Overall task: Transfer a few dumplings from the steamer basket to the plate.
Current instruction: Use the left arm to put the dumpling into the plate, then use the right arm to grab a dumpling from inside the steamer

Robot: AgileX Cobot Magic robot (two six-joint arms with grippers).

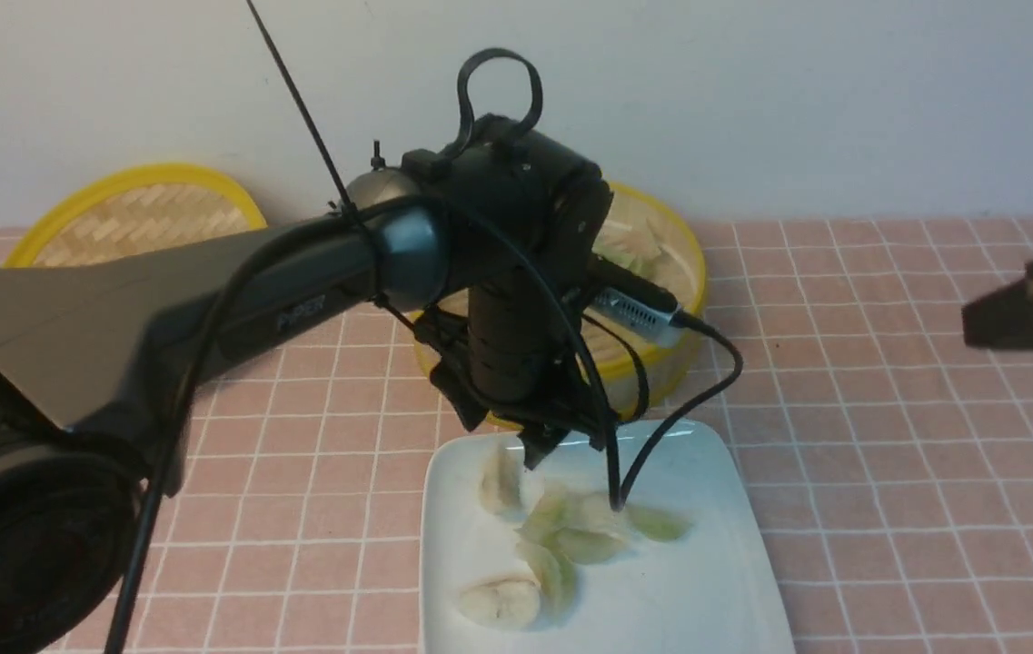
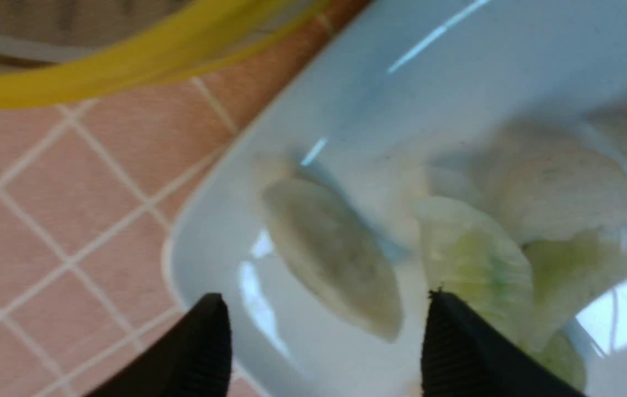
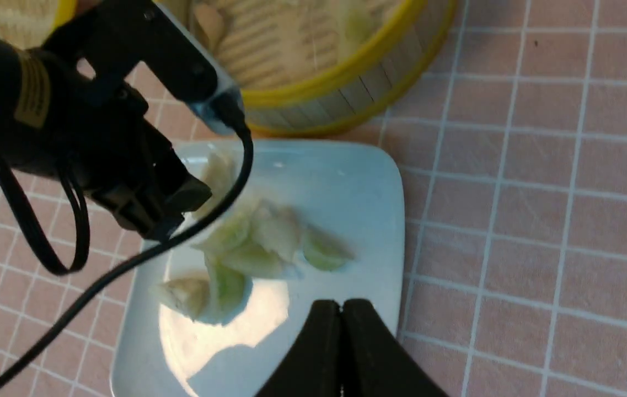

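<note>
My left gripper point(image 1: 536, 447) hangs open just above the far left part of the white plate point(image 1: 707, 581), with a whitish dumpling between its fingers. This dumpling point(image 2: 335, 253) lies on the plate point(image 2: 401, 82) right under the open left gripper point(image 2: 324, 300). Several more dumplings point(image 1: 571, 536) lie in a loose pile at the plate's middle. The steamer basket point(image 1: 689, 272) stands just behind the plate, partly hidden by the arm, with pale dumplings point(image 1: 634, 241) inside. My right gripper point(image 3: 341, 303) is shut and empty, off to the plate's right point(image 1: 1025, 300).
The flat woven bamboo lid point(image 1: 134, 213) leans at the back left by the wall. A black cable point(image 1: 661, 436) from the left wrist hangs in a loop above the plate. Pink tiled tabletop point(image 1: 888, 472) runs all around.
</note>
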